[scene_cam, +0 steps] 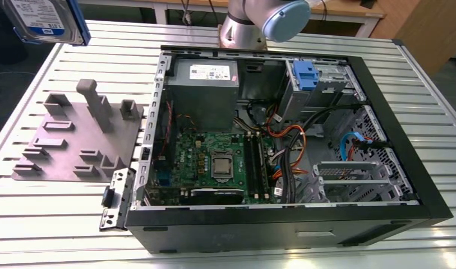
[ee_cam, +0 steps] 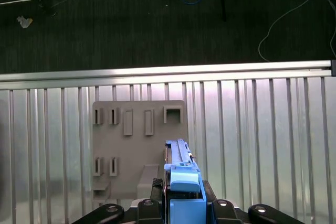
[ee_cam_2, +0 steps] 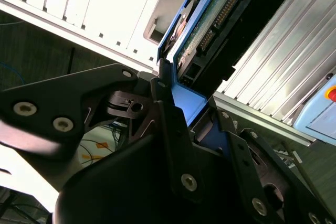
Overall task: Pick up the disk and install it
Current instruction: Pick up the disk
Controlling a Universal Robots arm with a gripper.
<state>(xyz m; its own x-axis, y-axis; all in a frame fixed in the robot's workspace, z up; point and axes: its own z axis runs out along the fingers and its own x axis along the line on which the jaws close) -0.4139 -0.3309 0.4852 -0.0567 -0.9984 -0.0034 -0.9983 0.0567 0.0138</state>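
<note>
The gripper (ee_cam_2: 190,99) is clamped onto the blue bracket of the disk (scene_cam: 46,19). It holds the disk in the air above the table's (scene_cam: 33,224) far corner at the exterior view's left, over the grey fixture plate (scene_cam: 78,140) and well apart from the open computer case (scene_cam: 418,185). Carrying it well likely calls for a firm, square clamp on the bracket, no tilt, and ample clearance above the case's rim.

My counter (scene_cam: 429,106) is ribbed metal. The open computer case (scene_cam: 272,227) stands across its middle. A grey slotted plate (scene_cam: 63,151) lies flat just beside the case, toward the counter's edge at the exterior view's left.
</note>
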